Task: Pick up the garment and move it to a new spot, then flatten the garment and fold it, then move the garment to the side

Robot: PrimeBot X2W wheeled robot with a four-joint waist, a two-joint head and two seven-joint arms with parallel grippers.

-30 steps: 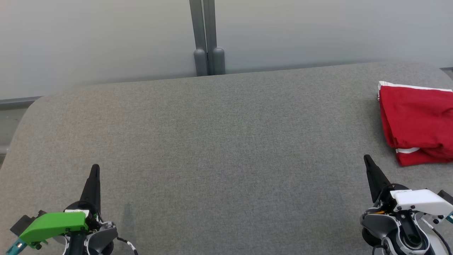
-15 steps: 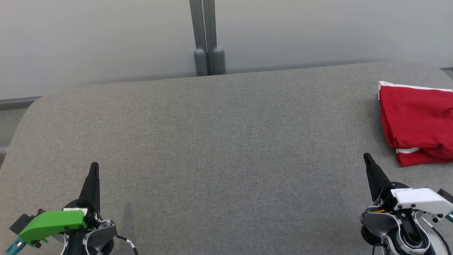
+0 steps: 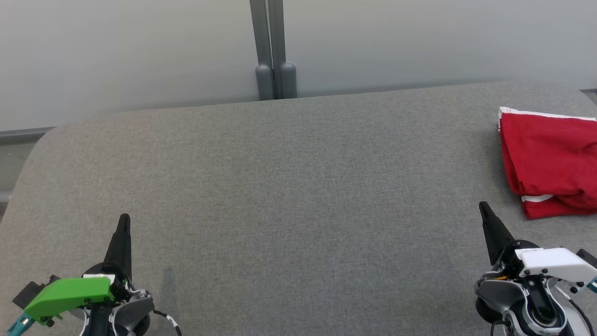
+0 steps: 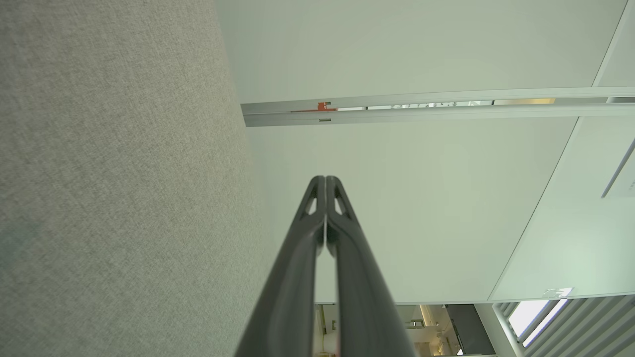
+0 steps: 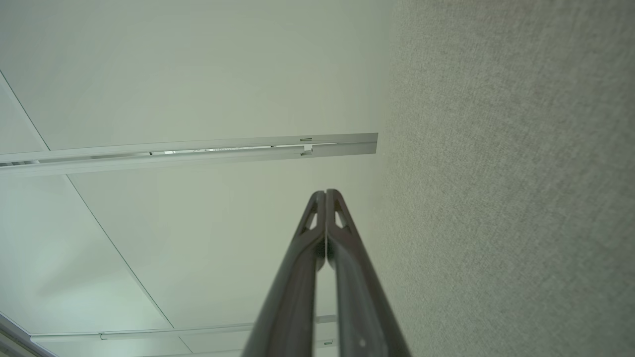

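The garment [image 3: 550, 161], red with white stripe trim, lies folded at the far right of the grey padded table [image 3: 289, 196], partly cut off by the head view's right edge. My right gripper [image 3: 483, 207] sits at the lower right, shut and holding nothing, its tip a short way left of and below the garment. My left gripper [image 3: 124, 220] rests at the lower left, also shut with nothing in it. In each wrist view the two dark fingers, left [image 4: 325, 181] and right [image 5: 326, 194], are pressed together in front of the pale wall.
A pale wall runs behind the table with a grey vertical post [image 3: 273, 49] at the middle. The table's far corners are rounded. A wide stretch of grey cloth lies between the two grippers.
Both grippers have edged very slightly up the head view. The garment has not moved.
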